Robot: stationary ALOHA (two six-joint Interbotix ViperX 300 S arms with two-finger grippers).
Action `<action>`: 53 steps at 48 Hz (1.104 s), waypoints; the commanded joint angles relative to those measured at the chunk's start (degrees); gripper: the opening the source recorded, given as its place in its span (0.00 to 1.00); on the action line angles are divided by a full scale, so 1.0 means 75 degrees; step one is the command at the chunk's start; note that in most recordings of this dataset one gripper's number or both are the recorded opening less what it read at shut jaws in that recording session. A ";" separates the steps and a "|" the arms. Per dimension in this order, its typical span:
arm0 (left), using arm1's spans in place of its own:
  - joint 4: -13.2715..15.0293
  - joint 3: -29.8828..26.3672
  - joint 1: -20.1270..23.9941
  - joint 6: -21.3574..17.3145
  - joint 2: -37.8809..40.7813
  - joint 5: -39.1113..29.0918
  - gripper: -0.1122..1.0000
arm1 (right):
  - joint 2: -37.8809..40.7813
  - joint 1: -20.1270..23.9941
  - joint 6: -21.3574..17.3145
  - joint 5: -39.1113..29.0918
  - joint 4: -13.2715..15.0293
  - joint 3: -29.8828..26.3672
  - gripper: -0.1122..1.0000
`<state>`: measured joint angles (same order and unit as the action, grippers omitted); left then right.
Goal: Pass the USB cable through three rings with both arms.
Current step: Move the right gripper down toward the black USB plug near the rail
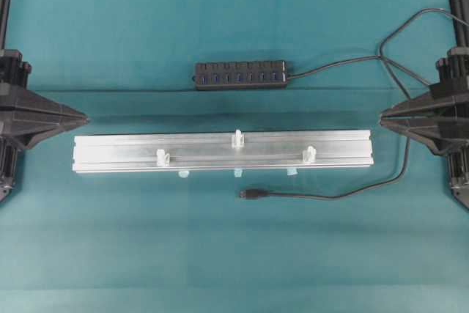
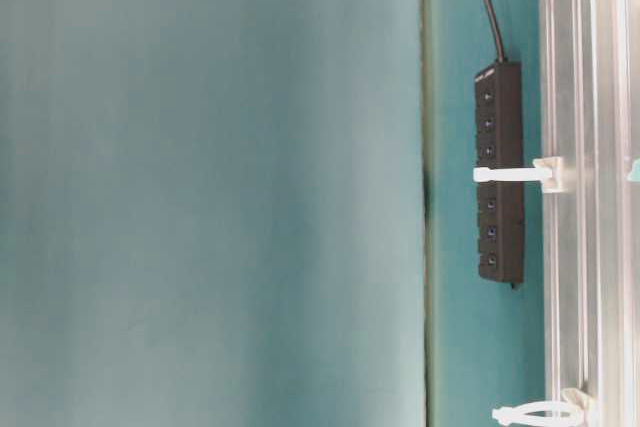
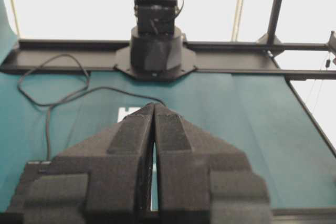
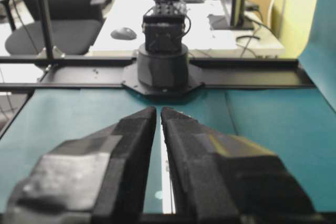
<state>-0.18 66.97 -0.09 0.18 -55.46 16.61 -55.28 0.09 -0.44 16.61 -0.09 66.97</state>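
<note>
From overhead, both arms run off the frame's side edges. My table-level view crops the rail (image 2: 590, 197) at the right edge and the rings (image 2: 512, 175) at top and bottom. The cable (image 1: 330, 196) vanishes beneath the right gripper (image 1: 382, 117).

On my overhead feed the tabletop (image 1: 110, 42) is covered in plain teal cloth, and the long rail (image 1: 220, 153) on it is silver aluminium carrying three translucent white rings (image 1: 237, 138). The USB cable (image 1: 330, 196) and the multi-port hub (image 1: 240, 75) are black, the hub showing a row of blue ports. Both my hands, left (image 1: 82, 117) and right (image 1: 384, 117), are matte black.
</note>
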 commanded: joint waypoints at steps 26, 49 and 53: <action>-0.0082 -0.0645 -0.0188 0.0176 0.0000 -0.2004 0.12 | 0.1922 0.0504 -0.0668 -0.4980 -0.0270 -0.1500 0.02; -0.0082 -0.0738 -0.0141 0.0176 0.0000 -0.2379 0.12 | 0.5484 0.1102 -0.0668 -0.7348 -0.0035 -0.3680 0.02; -0.0082 -0.0738 -0.0105 0.0176 -0.0012 -0.2438 0.12 | 0.5789 0.1102 -0.0680 -0.7477 -0.0035 -0.3926 0.02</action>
<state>-0.62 62.93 -1.23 1.49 -55.72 -1.58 -13.45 8.26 -5.01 -38.67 -0.44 39.99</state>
